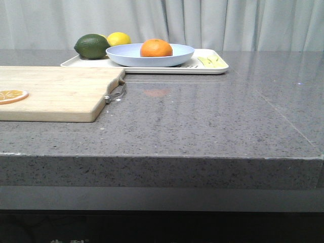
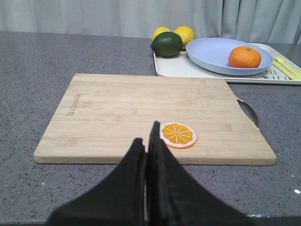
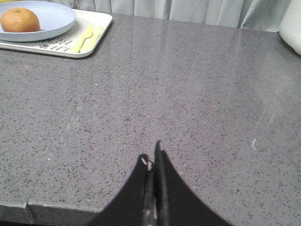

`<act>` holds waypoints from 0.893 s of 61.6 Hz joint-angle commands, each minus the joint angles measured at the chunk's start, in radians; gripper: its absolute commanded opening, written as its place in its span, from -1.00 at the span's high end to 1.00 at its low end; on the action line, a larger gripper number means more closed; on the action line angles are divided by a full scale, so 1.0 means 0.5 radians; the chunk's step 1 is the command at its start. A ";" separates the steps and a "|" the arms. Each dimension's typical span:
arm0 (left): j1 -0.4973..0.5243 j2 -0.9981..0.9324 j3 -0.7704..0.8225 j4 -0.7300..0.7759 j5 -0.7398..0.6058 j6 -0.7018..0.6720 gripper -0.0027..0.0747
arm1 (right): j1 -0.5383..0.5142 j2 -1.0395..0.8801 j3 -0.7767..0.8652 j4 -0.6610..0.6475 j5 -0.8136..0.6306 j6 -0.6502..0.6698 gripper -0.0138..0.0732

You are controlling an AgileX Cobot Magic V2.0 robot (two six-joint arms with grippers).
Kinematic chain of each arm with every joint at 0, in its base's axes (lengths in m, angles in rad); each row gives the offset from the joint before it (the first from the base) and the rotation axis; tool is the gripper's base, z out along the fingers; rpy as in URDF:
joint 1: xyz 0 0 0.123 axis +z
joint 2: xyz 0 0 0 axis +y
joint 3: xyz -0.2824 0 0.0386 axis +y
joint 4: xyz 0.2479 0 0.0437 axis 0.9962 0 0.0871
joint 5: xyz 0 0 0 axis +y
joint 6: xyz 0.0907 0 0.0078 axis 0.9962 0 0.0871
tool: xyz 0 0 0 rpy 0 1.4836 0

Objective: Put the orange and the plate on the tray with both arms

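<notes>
The orange (image 1: 156,48) lies in the lavender-blue plate (image 1: 126,53), and the plate rests on the white tray (image 1: 215,68) at the back of the table. They also show in the left wrist view as orange (image 2: 244,57), plate (image 2: 207,52) and tray (image 2: 174,68), and in the right wrist view as orange (image 3: 19,20), plate (image 3: 59,16) and tray (image 3: 96,33). My left gripper (image 2: 146,136) is shut and empty, over the near edge of the cutting board. My right gripper (image 3: 153,153) is shut and empty, over bare counter near the front edge. Neither arm shows in the front view.
A wooden cutting board (image 1: 61,93) with a dried orange slice (image 2: 178,134) lies at the left. A dark green fruit (image 1: 92,46) and yellow lemons (image 2: 184,34) sit on the tray's left end, pale yellow cutlery (image 3: 87,37) on its right end. A white object (image 3: 291,23) stands far right.
</notes>
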 commanded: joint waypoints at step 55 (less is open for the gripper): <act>0.274 -0.297 0.841 -0.028 -0.944 -0.017 0.98 | -0.011 0.020 -0.050 -0.014 -0.171 0.000 0.94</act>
